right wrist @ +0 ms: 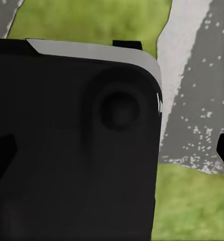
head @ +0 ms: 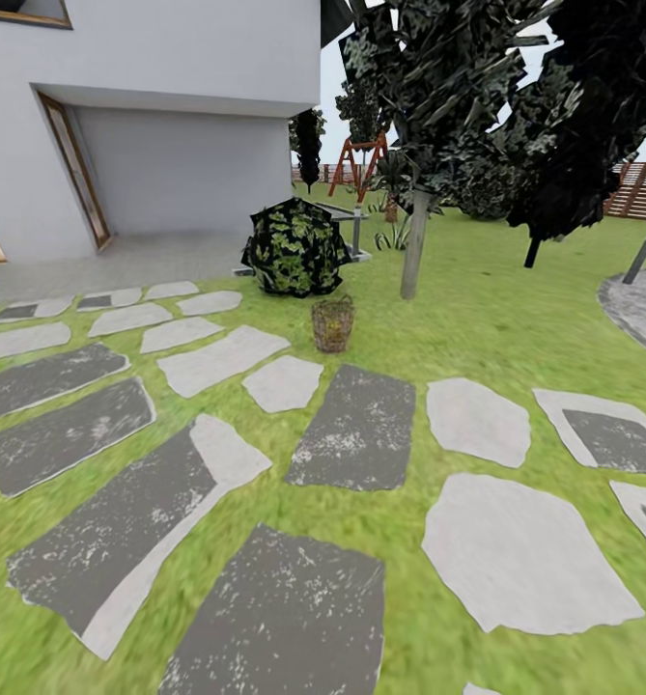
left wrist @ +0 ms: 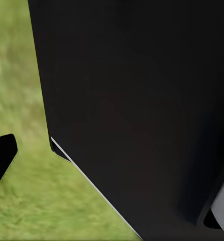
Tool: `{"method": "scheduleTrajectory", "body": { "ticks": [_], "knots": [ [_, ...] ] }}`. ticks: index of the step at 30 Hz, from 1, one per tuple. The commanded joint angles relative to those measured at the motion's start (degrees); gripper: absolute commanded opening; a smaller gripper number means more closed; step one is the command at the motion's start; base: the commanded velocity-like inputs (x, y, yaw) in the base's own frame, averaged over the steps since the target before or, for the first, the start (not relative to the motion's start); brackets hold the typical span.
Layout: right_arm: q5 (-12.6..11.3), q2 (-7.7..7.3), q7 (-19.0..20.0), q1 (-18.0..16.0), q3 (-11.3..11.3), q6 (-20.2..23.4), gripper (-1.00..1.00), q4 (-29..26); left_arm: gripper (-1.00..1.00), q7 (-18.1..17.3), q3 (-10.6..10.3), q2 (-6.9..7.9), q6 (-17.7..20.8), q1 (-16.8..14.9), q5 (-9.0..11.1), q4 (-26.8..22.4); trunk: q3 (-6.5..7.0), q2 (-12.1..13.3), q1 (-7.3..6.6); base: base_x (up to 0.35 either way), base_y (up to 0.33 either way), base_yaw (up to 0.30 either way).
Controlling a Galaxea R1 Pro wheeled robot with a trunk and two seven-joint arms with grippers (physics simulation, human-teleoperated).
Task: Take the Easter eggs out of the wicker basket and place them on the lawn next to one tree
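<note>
The wicker basket (head: 332, 324) stands on the lawn (head: 477, 319) some way ahead, just beyond the stone paving. A yellowish tint shows through its weave, but at this distance I cannot make out single Easter eggs. A tree (head: 414, 246) with a pale straight trunk rises a short way behind and to the right of the basket. My left gripper (left wrist: 109, 190) hangs over grass beside a black part of my own body, its fingertips (left wrist: 1, 160) wide apart. My right gripper (right wrist: 114, 150) is open too, over a paving slab and grass.
Grey stone slabs (head: 361, 430) cover the ground between me and the basket. A round dark leafy bush (head: 294, 246) sits left behind the basket. A white house wall (head: 168, 116) is at the left. More dark trees (head: 574, 145) and a low lamp post (head: 641, 256) stand at the right.
</note>
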Motion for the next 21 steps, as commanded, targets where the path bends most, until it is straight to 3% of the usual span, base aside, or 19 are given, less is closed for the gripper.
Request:
{"method": "scheduleTrajectory", "body": {
  "ticks": [1,21],
  "knots": [
    [0.11,-0.01,0.02,-0.03,0.06,-0.18,1.0,0.05,1.0,-0.07,0.03,0.0,0.01,0.03,0.04,-0.11,-0.04,-0.02,0.03,0.331,0.0,0.0],
    [0.11,-0.01,0.02,-0.02,0.06,-0.18,1.0,0.05,1.0,-0.07,0.03,0.0,0.01,0.03,0.04,-0.11,-0.04,-0.02,0.03,0.331,0.0,0.0]
  ]
}}
